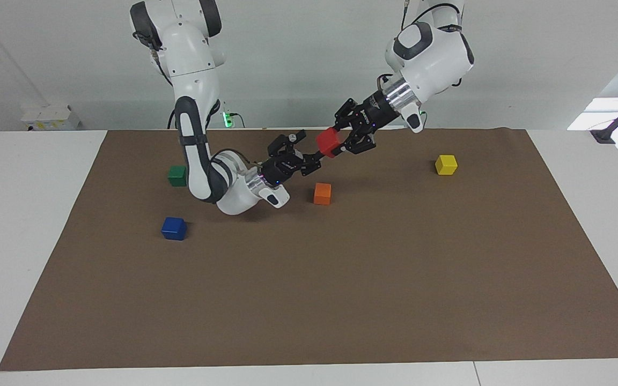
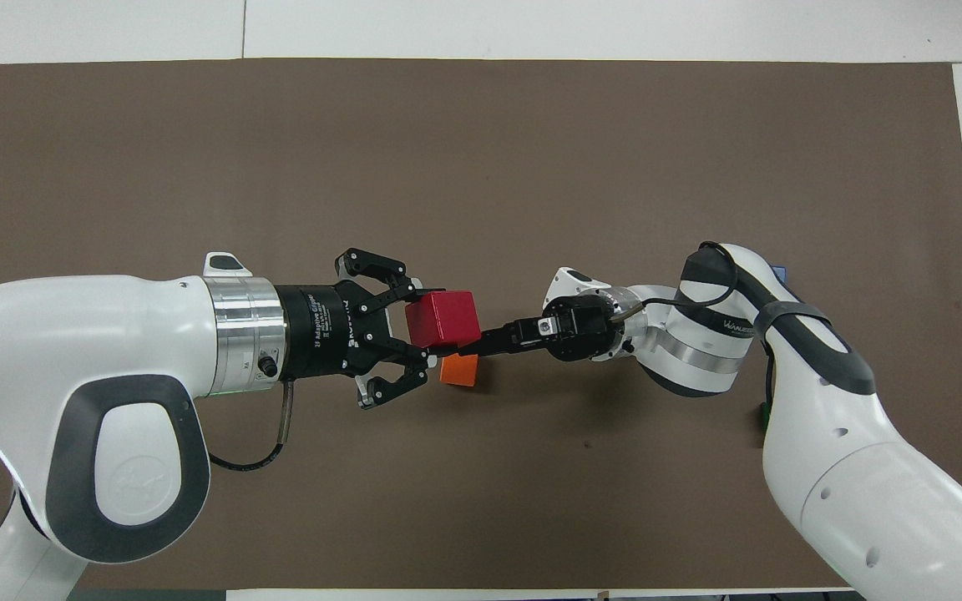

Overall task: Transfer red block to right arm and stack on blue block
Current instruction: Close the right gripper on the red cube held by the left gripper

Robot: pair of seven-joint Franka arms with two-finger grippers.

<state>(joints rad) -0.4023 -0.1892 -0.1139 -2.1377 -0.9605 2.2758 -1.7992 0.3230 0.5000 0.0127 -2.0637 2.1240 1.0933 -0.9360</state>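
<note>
My left gripper (image 1: 338,143) is shut on the red block (image 1: 328,142) and holds it in the air over the mat, above the orange cube. From above, the red block (image 2: 443,318) sits at the tips of the left gripper (image 2: 421,322). My right gripper (image 1: 312,144) is open and points up at the block, one finger above and one below its free side; whether they touch it I cannot tell. In the overhead view the right gripper (image 2: 485,338) shows edge-on against the block's corner. The blue block (image 1: 174,228) lies on the mat toward the right arm's end; from above only a sliver of the blue block (image 2: 777,271) shows past the right arm.
An orange cube (image 1: 322,193) lies mid-mat just under the two grippers. A green cube (image 1: 177,175) sits beside the right arm's elbow. A yellow cube (image 1: 446,164) lies toward the left arm's end. The brown mat (image 1: 341,300) covers the table.
</note>
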